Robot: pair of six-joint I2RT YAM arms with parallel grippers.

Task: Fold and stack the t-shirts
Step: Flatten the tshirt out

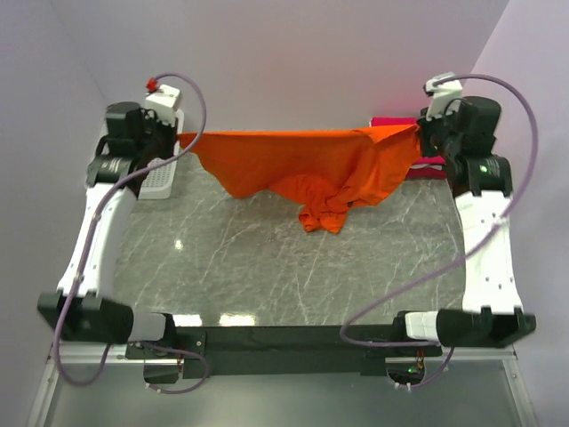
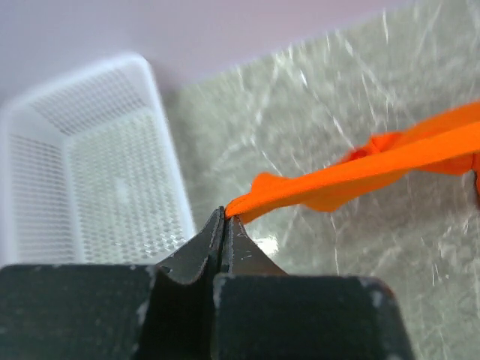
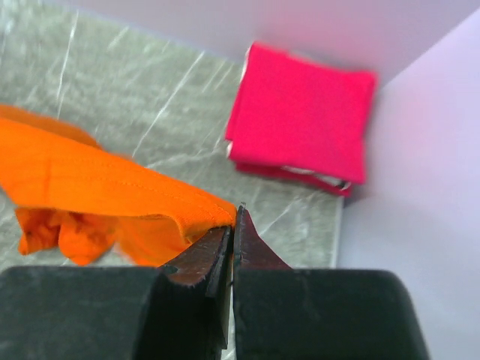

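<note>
The orange t-shirt [image 1: 302,165] hangs stretched between both grippers above the far part of the marble table, its lower part sagging onto the surface at the middle. My left gripper [image 1: 180,138] is shut on the shirt's left corner [image 2: 259,196]; the fingertips [image 2: 225,217] pinch the cloth edge. My right gripper [image 1: 418,132] is shut on the right corner [image 3: 202,210]. A stack of folded crimson-pink t-shirts [image 3: 300,120] with a white layer lies in the far right corner, also seen in the top view [image 1: 430,162] behind the right arm.
A white mesh basket [image 2: 90,165] [image 1: 160,182] stands at the far left of the table [image 1: 267,258], under the left wrist. Pale walls close in the back and both sides. Black arm bases sit along the near edge.
</note>
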